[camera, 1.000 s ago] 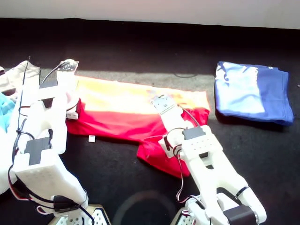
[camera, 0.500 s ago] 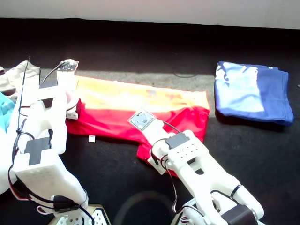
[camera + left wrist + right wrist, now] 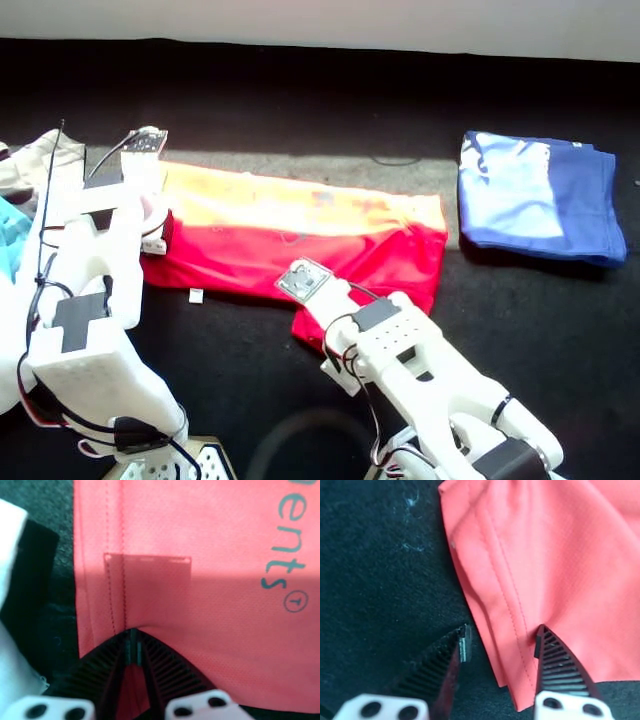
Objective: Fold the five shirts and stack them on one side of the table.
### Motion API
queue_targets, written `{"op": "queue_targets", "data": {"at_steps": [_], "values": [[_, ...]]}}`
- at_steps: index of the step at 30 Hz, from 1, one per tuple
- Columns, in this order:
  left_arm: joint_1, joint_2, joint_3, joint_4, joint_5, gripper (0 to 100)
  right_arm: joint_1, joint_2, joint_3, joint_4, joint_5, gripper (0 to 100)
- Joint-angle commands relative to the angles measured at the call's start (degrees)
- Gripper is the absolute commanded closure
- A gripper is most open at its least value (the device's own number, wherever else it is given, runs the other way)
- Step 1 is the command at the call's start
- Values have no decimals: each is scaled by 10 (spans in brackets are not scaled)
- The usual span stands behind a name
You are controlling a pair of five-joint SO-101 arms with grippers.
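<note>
A red shirt [image 3: 300, 235] lies spread across the middle of the black table, its far half in sunlight. At the shirt's left end, my left gripper [image 3: 132, 634] is shut on a pinch of red fabric beside a stitched hem [image 3: 147, 587]. My right gripper [image 3: 502, 640] is open low over the shirt's near sleeve [image 3: 312, 326], one finger over the black cloth and the other over the red hem [image 3: 510, 630]. A folded blue shirt [image 3: 540, 195] lies at the far right. Beige [image 3: 30, 165] and cyan [image 3: 10, 235] shirts sit at the left edge.
A small white tag [image 3: 196, 295] lies on the table just in front of the red shirt. The pale wall runs along the far edge. Bare black cloth [image 3: 540, 310] stretches in front of the blue shirt.
The right arm has swung from the shirt's right middle toward the near left, down to the sleeve edge. The left arm has kept still with its hold on the shirt.
</note>
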Motion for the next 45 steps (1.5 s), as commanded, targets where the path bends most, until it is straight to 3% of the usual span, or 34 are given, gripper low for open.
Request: {"op": "queue_targets", "data": {"at_steps": [1, 6, 11, 23, 36, 40, 45], "values": [[-4, 8, -11, -16, 3, 990, -2, -10, 28, -16, -2, 789], [-4, 8, -11, -16, 3, 990, 13, -9, 66, -62, 34, 812], [-4, 8, -11, -16, 3, 990, 92, -10, 63, -67, 85, 998], [-4, 8, -11, -16, 3, 990, 211, 9, -204, 36, 137, 993], [-4, 8, -11, -16, 3, 990, 227, 356, -532, 45, 134, 964], [-4, 8, -11, -16, 3, 990, 231, 424, -609, 59, 89, 824], [-4, 8, -11, -16, 3, 990, 253, 468, -682, 57, -10, 844]]}}
